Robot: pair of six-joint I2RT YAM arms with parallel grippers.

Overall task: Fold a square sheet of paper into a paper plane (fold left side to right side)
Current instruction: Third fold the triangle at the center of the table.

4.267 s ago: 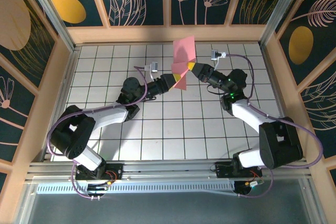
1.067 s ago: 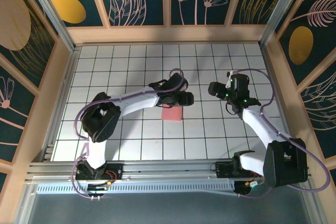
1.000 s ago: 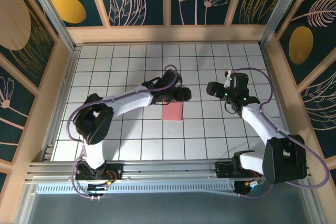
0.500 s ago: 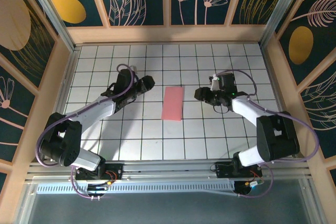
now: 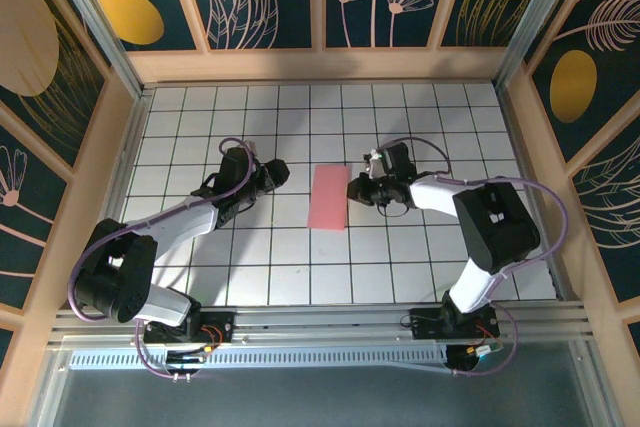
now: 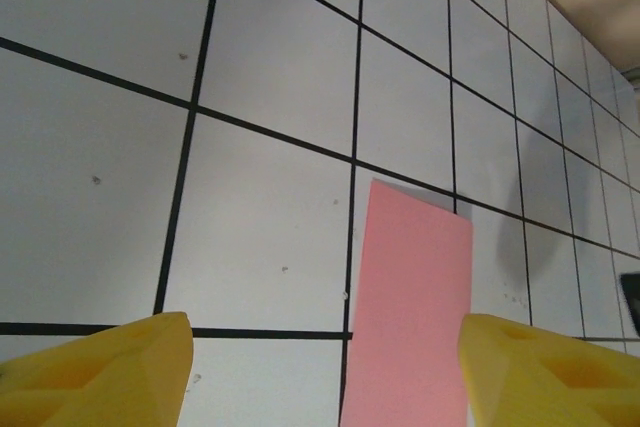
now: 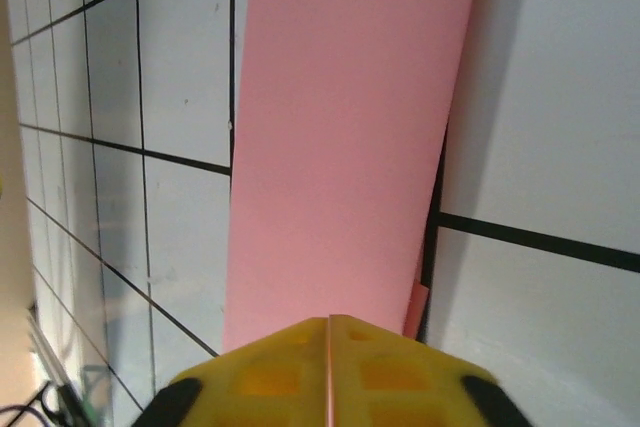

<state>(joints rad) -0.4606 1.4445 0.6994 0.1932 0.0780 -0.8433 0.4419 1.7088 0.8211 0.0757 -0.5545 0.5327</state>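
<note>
The square sheet of paper lies flat on the gridded desk, doubled into a narrow upright strip near the middle. The right gripper sits at its right edge, jaws clenched tight; I cannot tell whether paper is caught between them. The left gripper hovers off to the left, clear of the sheet, jaws spread apart.
</note>
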